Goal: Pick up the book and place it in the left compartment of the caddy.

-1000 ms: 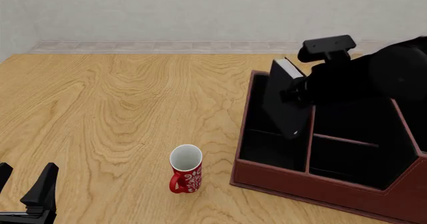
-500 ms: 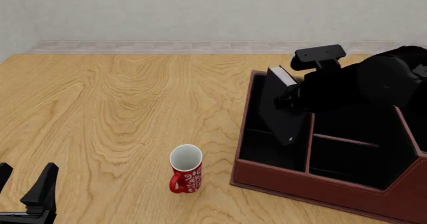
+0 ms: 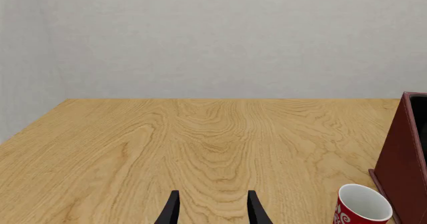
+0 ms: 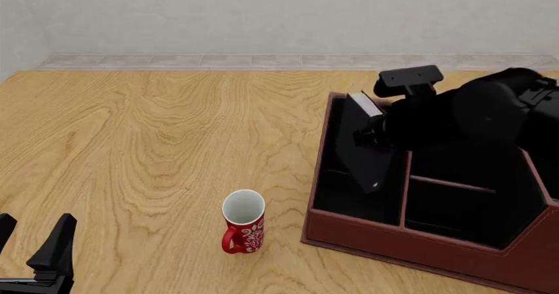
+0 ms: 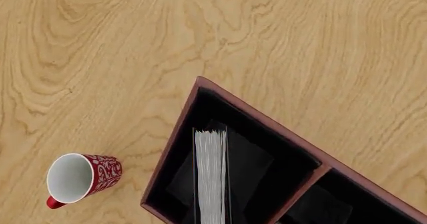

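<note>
left tool [image 4: 31,255]: parked well left of the caddy [image 4: 419,241], low over the surface [image 4: 157,143], prongs apart with nothing between them; no change across the last second
mug [image 4: 243,222]: red and white, upright on the surface just left of the caddy's near left corner; has not moved
book [image 4: 362,143]: black, held tilted, lower corner inside the left compartment [image 4: 345,196], top with white page edges above the caddy rim; over the last second it has sunk lower and drifted slightly left
right tool [image 4: 376,127]: pressed to the book at the caddy's left end, apparently gripping it; fingers hidden behind the dark arm body, so the grip is judged, not seen
meaning: placement nearly done; book needs lowering further, then release
left wrist view: caddy's outer left wall [image 3: 400,149] and mug [image 3: 360,211] only; book not visible
right wrist view: straight down, page edges [image 5: 211,176] sit inside the left compartment [image 5: 253,154], between the outer wall and the divider; the front view cannot confirm this alignment
</note>
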`<action>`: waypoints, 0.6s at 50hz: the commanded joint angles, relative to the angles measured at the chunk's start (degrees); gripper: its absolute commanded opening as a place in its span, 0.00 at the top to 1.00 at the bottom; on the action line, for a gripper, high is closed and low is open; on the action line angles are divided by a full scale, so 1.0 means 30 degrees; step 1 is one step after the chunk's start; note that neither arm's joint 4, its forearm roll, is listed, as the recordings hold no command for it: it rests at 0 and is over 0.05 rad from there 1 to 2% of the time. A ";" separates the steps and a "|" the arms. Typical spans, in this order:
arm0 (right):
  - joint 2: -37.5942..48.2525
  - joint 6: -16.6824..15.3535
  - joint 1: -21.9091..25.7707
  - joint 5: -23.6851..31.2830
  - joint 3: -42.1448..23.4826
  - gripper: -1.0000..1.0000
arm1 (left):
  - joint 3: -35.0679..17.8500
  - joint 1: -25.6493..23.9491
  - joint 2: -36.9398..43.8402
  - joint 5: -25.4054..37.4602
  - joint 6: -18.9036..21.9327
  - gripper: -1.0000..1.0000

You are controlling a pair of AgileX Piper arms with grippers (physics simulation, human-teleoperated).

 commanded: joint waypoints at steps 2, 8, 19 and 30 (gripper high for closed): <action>0.0173 0.0226 -0.0206 -0.0490 0.0151 1.00 | 0.0000 0.0000 0.0000 0.0000 0.0000 0.00; 0.0347 0.0277 -0.0182 -0.0683 0.0319 1.00 | 0.0000 0.0000 0.0000 0.0000 0.0000 0.00; 0.0697 0.0448 -0.0118 -0.0944 0.0500 1.00 | 0.0000 0.0000 0.0000 0.0000 0.0000 0.00; 0.1094 0.0621 -0.0107 -0.1419 0.0849 1.00 | 0.0000 0.0000 0.0000 0.0000 0.0000 0.00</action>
